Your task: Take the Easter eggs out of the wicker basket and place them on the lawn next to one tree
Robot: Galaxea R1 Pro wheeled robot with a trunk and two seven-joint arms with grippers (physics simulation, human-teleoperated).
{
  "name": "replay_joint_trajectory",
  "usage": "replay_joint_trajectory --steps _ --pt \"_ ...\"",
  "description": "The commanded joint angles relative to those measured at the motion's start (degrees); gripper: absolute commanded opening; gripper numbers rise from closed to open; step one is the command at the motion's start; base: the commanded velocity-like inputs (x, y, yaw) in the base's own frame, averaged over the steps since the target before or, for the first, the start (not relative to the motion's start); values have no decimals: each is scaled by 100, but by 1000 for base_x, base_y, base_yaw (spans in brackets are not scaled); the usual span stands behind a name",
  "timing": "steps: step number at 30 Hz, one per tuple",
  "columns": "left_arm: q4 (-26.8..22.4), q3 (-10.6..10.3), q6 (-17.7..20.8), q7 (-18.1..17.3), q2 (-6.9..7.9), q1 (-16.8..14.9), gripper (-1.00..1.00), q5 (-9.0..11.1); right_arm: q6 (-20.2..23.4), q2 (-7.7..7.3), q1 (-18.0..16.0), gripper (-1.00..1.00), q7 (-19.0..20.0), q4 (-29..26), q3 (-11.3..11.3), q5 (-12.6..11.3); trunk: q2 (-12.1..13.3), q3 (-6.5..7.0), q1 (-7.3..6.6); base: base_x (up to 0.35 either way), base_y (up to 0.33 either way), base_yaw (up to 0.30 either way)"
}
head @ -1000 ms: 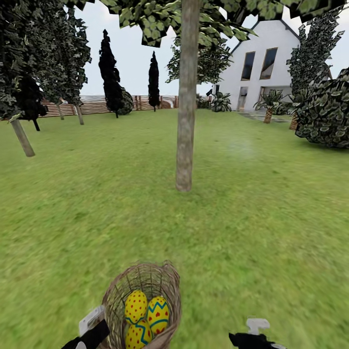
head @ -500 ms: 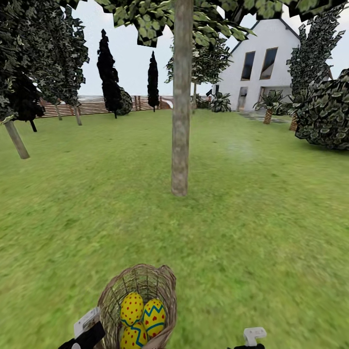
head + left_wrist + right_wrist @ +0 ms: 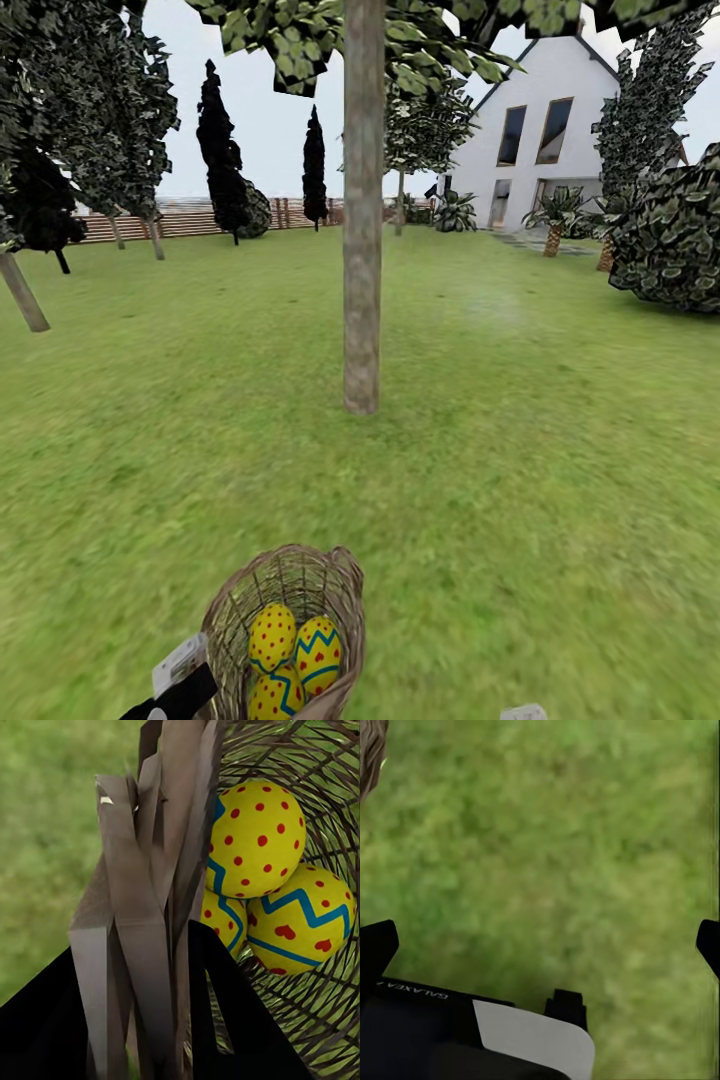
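The tree (image 3: 361, 250) looms nearer; left gripper (image 3: 161, 1020) clamps the wicker basket (image 3: 300, 580) rim, three Easter eggs (image 3: 292, 655) inside; right gripper (image 3: 540, 945) gapes over lawn (image 3: 550, 480).

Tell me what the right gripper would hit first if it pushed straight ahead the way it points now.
Most likely just the blurry green lawn: between the right gripper's spread dark fingers lies bare grass. Depth is hard to judge.

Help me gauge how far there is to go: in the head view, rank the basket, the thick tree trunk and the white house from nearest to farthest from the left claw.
1. Basket, at the left claw.
2. Tree trunk, mid-lawn ahead.
3. White house, far right.
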Motion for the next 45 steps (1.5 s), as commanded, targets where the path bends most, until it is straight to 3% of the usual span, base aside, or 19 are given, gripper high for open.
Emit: replay_joint_trajectory --steps 1,16,31,45 --pt "-16 2 33 26 -1 -2 -100 82 -20 -1 -2 100 21 3 -49 65 38 12 -20 280 -203 0" --pt "-16 125 33 17 0 -2 -100 82 -24 -1 -5 100 20 3 -49 106 639 281 -349 281 -202 276" --pt "-16 125 33 17 0 -2 -100 82 -23 -1 -3 100 20 6 -49 48 1241 551 -678 283 -196 17" --pt "-16 125 33 17 -1 -2 -100 82 -21 -1 -3 100 20 10 -49 82 1802 802 -986 294 -163 283"
